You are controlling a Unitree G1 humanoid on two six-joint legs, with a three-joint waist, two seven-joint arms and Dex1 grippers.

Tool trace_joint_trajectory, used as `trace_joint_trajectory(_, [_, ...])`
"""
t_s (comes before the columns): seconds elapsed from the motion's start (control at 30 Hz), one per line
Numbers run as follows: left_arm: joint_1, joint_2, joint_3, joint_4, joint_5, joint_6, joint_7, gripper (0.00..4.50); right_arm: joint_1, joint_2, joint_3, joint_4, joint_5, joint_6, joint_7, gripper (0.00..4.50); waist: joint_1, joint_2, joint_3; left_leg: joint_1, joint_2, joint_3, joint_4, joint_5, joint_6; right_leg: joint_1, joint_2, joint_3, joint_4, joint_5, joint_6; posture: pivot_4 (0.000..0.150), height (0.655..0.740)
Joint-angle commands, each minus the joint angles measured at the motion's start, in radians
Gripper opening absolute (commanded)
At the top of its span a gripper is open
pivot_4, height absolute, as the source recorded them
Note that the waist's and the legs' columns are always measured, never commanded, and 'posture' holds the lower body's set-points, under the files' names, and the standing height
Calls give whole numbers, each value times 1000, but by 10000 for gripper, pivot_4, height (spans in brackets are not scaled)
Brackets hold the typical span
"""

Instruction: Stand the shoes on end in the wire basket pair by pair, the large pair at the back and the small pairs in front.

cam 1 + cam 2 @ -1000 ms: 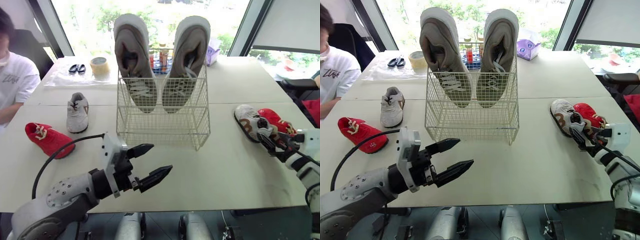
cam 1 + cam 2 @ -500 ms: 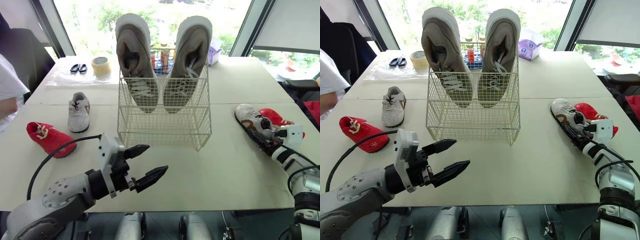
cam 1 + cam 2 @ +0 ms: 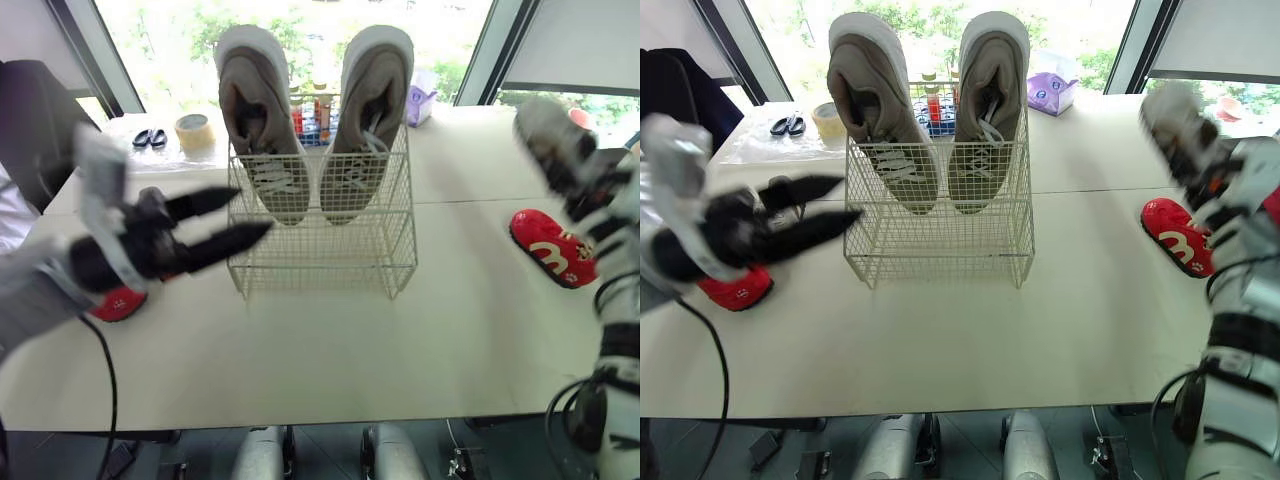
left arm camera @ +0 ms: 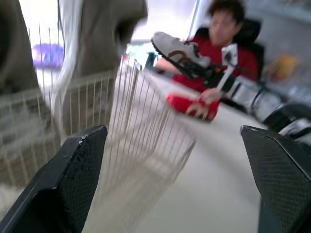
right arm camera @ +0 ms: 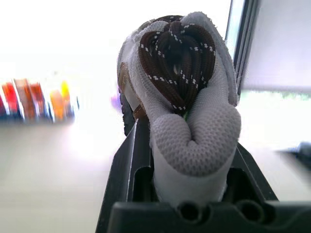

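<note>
The wire basket [image 3: 320, 235] stands mid-table with the large beige pair [image 3: 256, 120] [image 3: 372, 105] on end at its back. My right gripper [image 3: 1212, 178] is raised at the right, shut on a small white shoe with brown laces [image 5: 182, 97] [image 3: 548, 138]; its fingers [image 5: 130, 160] clamp the heel. A small red shoe [image 3: 551, 250] lies on the table below it. My left gripper [image 3: 250, 212] hangs open and empty in front of the basket's left side, with its fingers [image 4: 73, 179] wide apart. Another red shoe [image 3: 118, 303] peeks out behind the left arm.
A tape roll [image 3: 193, 130] and small black sandals lie at the back left. Bottles [image 3: 313, 105] and a purple box [image 3: 420, 92] stand behind the basket. A person's white sleeve [image 3: 10, 215] is at the left edge. A person in red [image 4: 228, 34] sits beyond the right side.
My right gripper has shut on the small white shoe and lifted it off the table, leaving the red one. My left arm has risen and swung left, towards the basket's left front.
</note>
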Motion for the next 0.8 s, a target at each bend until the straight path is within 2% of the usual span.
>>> trace_joint_trajectory(0.03, [-128,10,3,151,0,-10,-10,45000,-170,-54,34,-100,19,-33,71,9480,0,-1,0,0,0,0,0,0,0,0,0,-1,0,-2,0,1500,6675])
trace_joint_trajectory(0.13, [-314,-38,-17,330,-30,-14,-10,45000,-348,-52,143,-228,83,61,199,9480,-9,-3,1,0,0,1,-1,0,-1,1,1,-1,0,-2,0,1500,6675])
trace_joint_trajectory(0.27, [-477,-152,-37,449,-6,-9,-56,45000,-410,-15,271,-352,108,135,333,9480,-13,-7,-1,0,0,2,0,0,-1,1,1,-1,0,-1,0,1500,6675])
trace_joint_trajectory(0.43, [-520,-241,-73,452,62,25,-101,45000,-413,51,370,-443,87,122,415,9480,-9,-15,1,0,0,3,1,1,-1,2,-1,-1,0,-1,1,1500,6675])
trace_joint_trajectory(0.6, [-577,-261,-69,493,89,63,-139,45000,-410,72,411,-478,61,97,475,9480,-10,-19,3,-1,0,2,1,1,-1,1,-1,-2,-1,-1,1,1500,6675])
trace_joint_trajectory(0.8, [-602,-287,-105,507,111,148,-205,45000,-370,85,483,-493,-56,-26,533,9480,-13,-20,3,1,0,2,1,1,-2,3,-1,-2,0,-1,1,1500,6675])
